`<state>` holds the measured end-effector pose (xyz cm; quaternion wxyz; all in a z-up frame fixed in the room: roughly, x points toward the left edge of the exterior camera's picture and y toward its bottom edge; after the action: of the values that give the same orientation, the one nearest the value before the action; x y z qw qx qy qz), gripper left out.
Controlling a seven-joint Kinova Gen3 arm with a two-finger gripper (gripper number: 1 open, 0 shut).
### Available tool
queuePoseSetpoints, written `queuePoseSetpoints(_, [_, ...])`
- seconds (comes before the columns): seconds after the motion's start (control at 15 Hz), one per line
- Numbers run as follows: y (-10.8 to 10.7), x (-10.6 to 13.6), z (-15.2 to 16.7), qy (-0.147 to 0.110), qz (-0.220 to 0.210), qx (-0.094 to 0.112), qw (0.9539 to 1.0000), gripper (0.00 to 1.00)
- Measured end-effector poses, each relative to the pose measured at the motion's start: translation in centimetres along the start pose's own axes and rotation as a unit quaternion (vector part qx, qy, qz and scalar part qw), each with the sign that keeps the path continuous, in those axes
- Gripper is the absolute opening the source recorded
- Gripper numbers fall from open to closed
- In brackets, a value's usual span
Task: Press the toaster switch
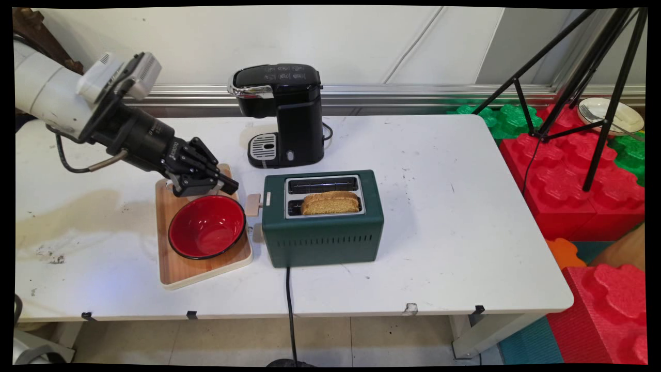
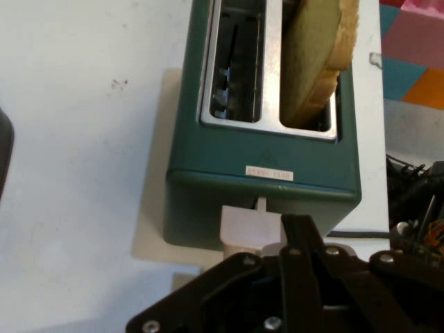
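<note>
You are looking at a white desk (image 1: 439, 217) with a green toaster (image 1: 323, 227) near its middle. A slice of toast (image 1: 330, 203) stands in the toaster's near slot; the far slot holds nothing. Behind the toaster, a black coffee maker (image 1: 281, 113) stands near the desk's far edge. Left of the toaster lies a wooden board (image 1: 178, 266) carrying a red bowl (image 1: 206, 227). Your hand (image 1: 227, 186) hovers over the board's far end, just above the bowl's far rim, pointing right toward the toaster's pale lever (image 1: 252, 204). In the hand view, the fingers (image 2: 300, 239) look pressed together, their tip close to the lever (image 2: 243, 232) and gripping nothing. A black cord (image 1: 290, 310) hangs from the toaster over the desk's near edge.
</note>
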<state>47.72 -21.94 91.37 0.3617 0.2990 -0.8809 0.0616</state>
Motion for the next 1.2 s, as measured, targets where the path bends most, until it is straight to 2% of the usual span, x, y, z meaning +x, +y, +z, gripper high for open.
queuePoseSetpoints(1.2, [-0.5,-0.4,5.9,-0.024,-0.021,0.001,0.9995,0.00])
